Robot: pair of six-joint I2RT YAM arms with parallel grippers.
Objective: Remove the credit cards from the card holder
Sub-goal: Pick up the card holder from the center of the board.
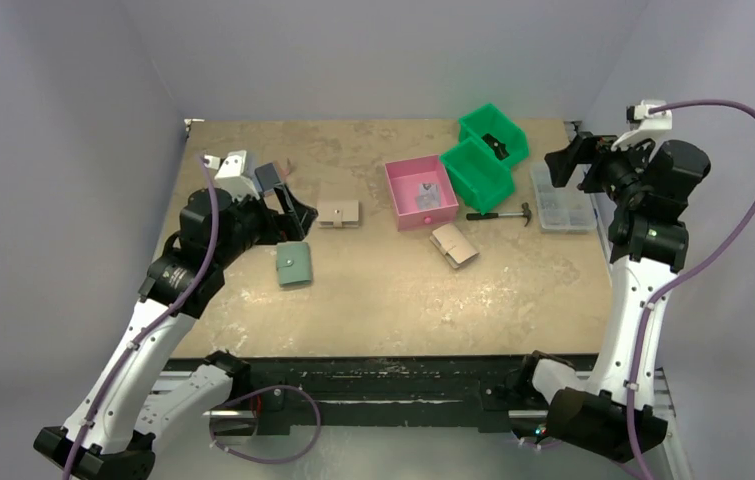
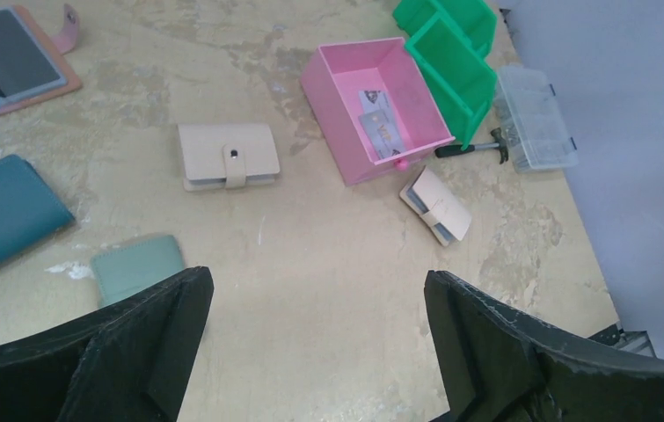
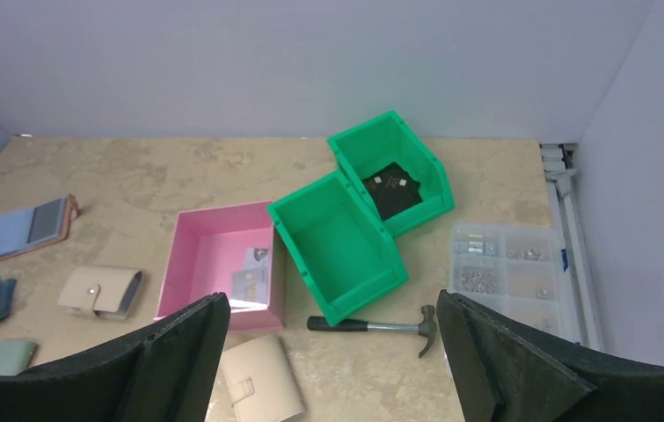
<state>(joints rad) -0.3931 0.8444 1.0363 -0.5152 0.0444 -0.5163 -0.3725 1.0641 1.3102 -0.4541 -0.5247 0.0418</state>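
Wide tan table [image 1: 373,300] under both arms; left gripper [image 2: 317,294] hovers over the left part, jaws spread wide with nothing between them; right gripper [image 3: 332,303] hangs high at the far right, jaws likewise apart and empty; a green bin [image 3: 341,246] sits far right with a second green bin [image 3: 390,171] touching its far corner; the pink bin [image 3: 209,255] lies just left of them, a couple of cards [image 2: 376,123] in it; clear parts organiser [image 3: 504,268] by the right edge; the card holder [image 1: 338,213], beige, lies folded shut, tab snapped across its front, left of the pink bin and just right of the left gripper, untouched; whatever it holds is hidden; an open holder with blue and dark panels [image 2: 3,61] far left; teal wallet [image 2: 3,215] nearer; tan wallet [image 1: 453,245] off the pink bin's near corner; mint wallet [image 1: 293,265] just near of the left gripper; hammer [image 3: 376,325] on the near side of the green bins
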